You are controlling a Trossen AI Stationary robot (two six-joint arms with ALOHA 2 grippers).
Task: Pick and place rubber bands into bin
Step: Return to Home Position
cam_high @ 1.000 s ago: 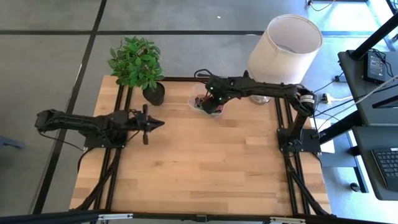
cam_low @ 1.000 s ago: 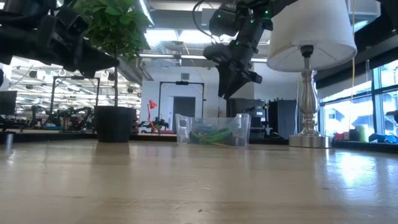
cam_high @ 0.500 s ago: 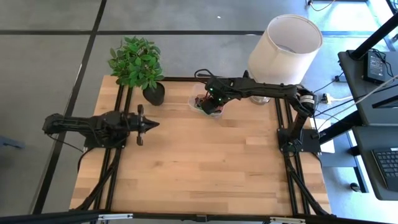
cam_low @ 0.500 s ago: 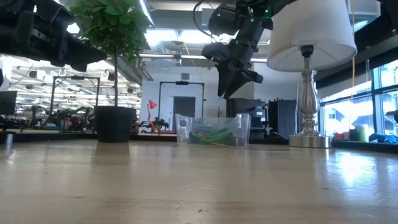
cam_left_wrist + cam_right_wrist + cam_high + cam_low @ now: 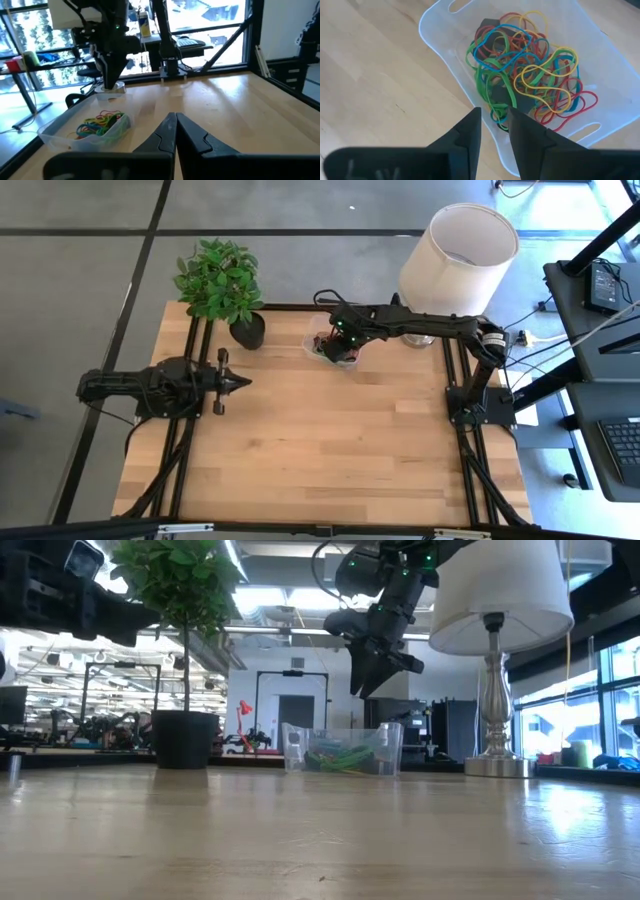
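The bin (image 5: 436, 31) is a small clear tray standing on the table's far middle (image 5: 318, 340), beside the plant pot. In it lies a tangle of rubber bands (image 5: 530, 75) in green, red, yellow and blue, also seen through the wall in the low view (image 5: 340, 757). My right gripper (image 5: 494, 114) hangs open above the bin's near edge (image 5: 366, 688), pointing steeply down, with nothing between its fingers. My left gripper (image 5: 245, 381) is shut and empty. It points level across the table from the left side, well short of the bin (image 5: 85, 134).
A black pot (image 5: 247, 330) with a green plant stands left of the bin. A lamp with a white shade (image 5: 458, 250) stands right of it, its base (image 5: 497, 766) on the table. A dark block (image 5: 492, 29) lies under the bands in the bin.
My left gripper has drawn back toward the table's left edge, staying shut, and has rolled a little about its own line.
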